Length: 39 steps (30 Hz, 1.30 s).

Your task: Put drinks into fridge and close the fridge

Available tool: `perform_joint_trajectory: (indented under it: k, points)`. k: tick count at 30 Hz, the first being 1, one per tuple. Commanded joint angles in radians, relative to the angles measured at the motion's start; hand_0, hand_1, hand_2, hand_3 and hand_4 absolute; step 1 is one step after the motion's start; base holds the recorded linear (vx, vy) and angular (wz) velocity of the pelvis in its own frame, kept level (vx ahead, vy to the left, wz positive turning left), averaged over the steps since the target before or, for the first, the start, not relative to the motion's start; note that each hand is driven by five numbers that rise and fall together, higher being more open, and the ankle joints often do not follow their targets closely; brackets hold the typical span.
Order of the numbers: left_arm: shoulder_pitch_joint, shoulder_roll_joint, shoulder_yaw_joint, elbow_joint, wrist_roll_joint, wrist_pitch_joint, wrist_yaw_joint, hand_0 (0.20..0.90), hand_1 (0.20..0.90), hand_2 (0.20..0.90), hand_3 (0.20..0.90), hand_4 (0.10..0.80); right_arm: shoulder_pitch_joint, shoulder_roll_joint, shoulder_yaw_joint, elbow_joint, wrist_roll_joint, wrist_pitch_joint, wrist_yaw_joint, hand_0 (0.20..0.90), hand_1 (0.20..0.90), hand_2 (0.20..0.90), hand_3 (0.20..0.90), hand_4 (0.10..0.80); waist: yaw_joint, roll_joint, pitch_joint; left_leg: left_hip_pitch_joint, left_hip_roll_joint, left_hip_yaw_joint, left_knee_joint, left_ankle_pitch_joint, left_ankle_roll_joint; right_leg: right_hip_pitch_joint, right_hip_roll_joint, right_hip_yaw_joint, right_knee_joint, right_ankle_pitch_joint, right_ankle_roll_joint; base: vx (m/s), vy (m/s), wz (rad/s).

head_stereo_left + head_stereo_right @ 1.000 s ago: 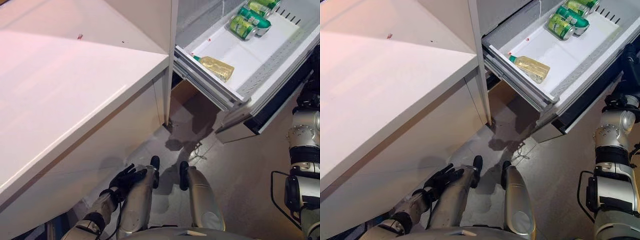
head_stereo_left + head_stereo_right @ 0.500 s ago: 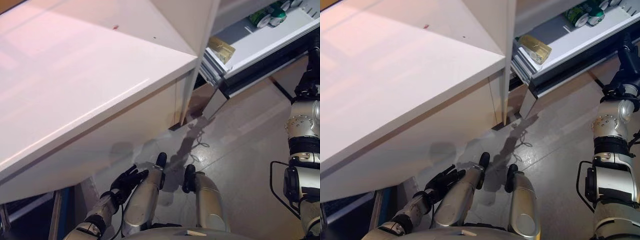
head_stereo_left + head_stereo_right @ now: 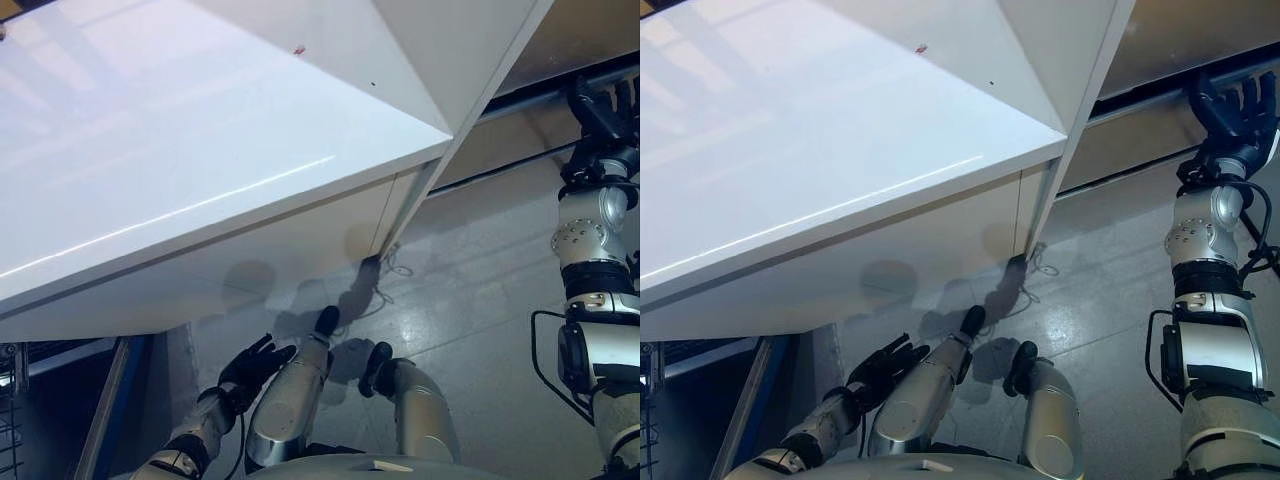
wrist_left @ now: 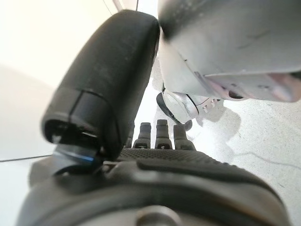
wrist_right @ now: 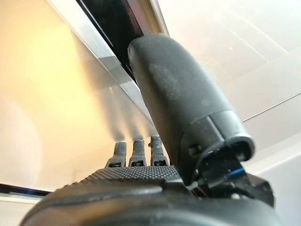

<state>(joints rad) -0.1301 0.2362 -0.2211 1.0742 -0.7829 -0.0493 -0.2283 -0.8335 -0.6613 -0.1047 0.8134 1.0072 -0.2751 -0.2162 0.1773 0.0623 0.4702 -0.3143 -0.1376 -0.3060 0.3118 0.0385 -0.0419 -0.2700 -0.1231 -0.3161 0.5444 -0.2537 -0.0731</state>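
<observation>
The fridge's beige front (image 3: 1180, 40) stands shut at the top right, with a dark seam (image 3: 1140, 95) under its upper panel. My right hand (image 3: 1230, 105) is raised against this front with its fingers straight. In the right wrist view its fingers (image 5: 136, 150) reach flat onto the beige panel (image 5: 47, 94) beside a dark gap. My left hand (image 3: 252, 365) hangs low at the lower left, open and empty; it also shows in the left wrist view (image 4: 164, 160).
A big white counter (image 3: 200, 150) covers the left and middle, and its corner juts out close to the fridge. A blue frame (image 3: 110, 400) stands under it at the lower left. Grey floor (image 3: 480, 300) lies in front of the fridge.
The open fridge drawer with the green cans and a bottle has slid shut. My right hand has followed it up against the front. The camera has swung, so the whole picture has shifted.
</observation>
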Motion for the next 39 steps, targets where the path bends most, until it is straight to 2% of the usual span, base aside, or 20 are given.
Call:
perform_joint_trajectory:
  k: [1,4,9,10,12,13,17,23,28,32,39]
  points:
    - [0.074,0.053,-0.015,-0.030,0.032,-0.028,-0.024,0.900,0.900,0.900,0.900,0.800,-0.071,-0.042,0.065,-0.101,-0.087,-0.064,0.041,0.900,0.900,0.900,0.900,0.800,0.039,-0.035,-0.078,0.048,-0.018,0.081,0.032,-0.107,0.113,0.027,0.014,0.108,-0.010,0.064,0.035,0.011,-0.031,-0.03]
    - [0.074,0.061,-0.015,-0.025,0.039,-0.029,-0.017,0.900,0.900,0.900,0.900,0.800,-0.047,-0.033,0.072,-0.137,-0.109,-0.075,0.021,0.900,0.900,0.900,0.900,0.800,0.018,-0.050,-0.082,0.068,-0.009,0.101,0.026,-0.118,0.119,0.041,0.023,0.135,-0.051,0.088,0.045,-0.008,-0.037,-0.07]
    - [0.059,0.064,-0.008,-0.011,0.049,-0.021,-0.010,0.900,0.900,0.900,0.900,0.800,0.012,-0.010,0.080,-0.202,-0.074,-0.057,0.055,0.900,0.900,0.900,0.900,0.800,-0.040,-0.076,-0.110,0.106,0.009,0.147,-0.013,-0.119,0.123,0.074,0.040,0.199,-0.165,0.148,0.060,-0.034,-0.027,-0.31]
    - [0.052,0.061,-0.003,-0.006,0.046,-0.016,-0.003,0.900,0.900,0.900,0.900,0.800,0.053,0.003,0.083,-0.240,-0.065,-0.036,0.076,0.900,0.900,0.900,0.900,0.800,-0.066,-0.084,-0.128,0.129,0.019,0.171,-0.038,-0.117,0.123,0.094,0.049,0.227,-0.213,0.169,0.066,-0.024,-0.033,-0.40]
    - [0.051,0.061,-0.001,-0.002,0.048,-0.020,-0.002,0.900,0.900,0.900,0.900,0.800,0.079,0.012,0.081,-0.258,-0.065,-0.032,0.079,0.900,0.900,0.900,0.900,0.800,-0.075,-0.087,-0.137,0.144,0.027,0.187,-0.056,-0.114,0.122,0.108,0.055,0.241,-0.243,0.184,0.070,-0.018,-0.031,-0.47]
    - [0.043,0.055,0.003,0.005,0.044,-0.019,0.003,0.900,0.900,0.900,0.900,0.800,0.134,0.036,0.083,-0.278,-0.058,-0.011,0.110,0.900,0.900,0.900,0.900,0.800,-0.108,-0.098,-0.165,0.177,0.040,0.217,-0.099,-0.106,0.115,0.136,0.065,0.270,-0.313,0.217,0.080,-0.022,-0.035,-0.52]
    - [0.030,0.044,0.010,0.012,0.053,-0.011,0.030,0.900,0.900,0.900,0.900,0.800,0.246,0.086,0.093,-0.284,-0.083,0.056,0.165,0.900,0.900,0.900,0.900,0.800,-0.148,-0.108,-0.246,0.249,0.064,0.266,-0.222,-0.072,0.098,0.198,0.085,0.308,-0.449,0.274,0.096,0.009,-0.050,-0.58]
    - [0.038,0.027,0.036,0.022,0.082,-0.002,0.044,0.900,0.900,0.900,0.900,0.800,0.450,0.187,0.134,-0.254,-0.164,0.121,0.256,0.900,0.900,0.900,0.900,0.800,-0.180,-0.111,-0.350,0.317,0.080,0.312,-0.318,-0.048,0.082,0.250,0.105,0.318,-0.552,0.314,0.100,0.032,-0.060,-0.36]
    - [0.063,0.006,0.069,0.046,0.098,-0.008,0.040,0.900,0.900,0.900,0.900,0.800,0.588,0.278,0.174,-0.168,-0.251,0.143,0.333,0.900,0.900,0.900,0.900,0.800,-0.189,-0.108,-0.398,0.357,0.088,0.343,-0.352,-0.044,0.075,0.287,0.115,0.308,-0.600,0.327,0.100,0.030,-0.028,-0.20]
    - [0.084,0.000,0.091,0.090,0.126,-0.017,0.025,0.900,0.900,0.900,0.900,0.800,0.679,0.355,0.210,-0.025,-0.327,0.153,0.364,0.900,0.900,0.900,0.900,0.800,-0.194,-0.106,-0.423,0.376,0.089,0.352,-0.353,-0.048,0.078,0.304,0.121,0.307,-0.593,0.314,0.095,0.046,-0.008,-0.08]
    - [0.079,0.005,0.124,0.187,0.133,-0.032,0.001,0.900,0.900,0.900,0.900,0.800,0.712,0.400,0.190,0.302,-0.401,0.160,0.376,0.900,0.900,0.900,0.900,0.800,-0.193,-0.102,-0.443,0.401,0.088,0.352,-0.361,-0.051,0.083,0.332,0.129,0.297,-0.595,0.300,0.086,0.038,0.010,-0.04]
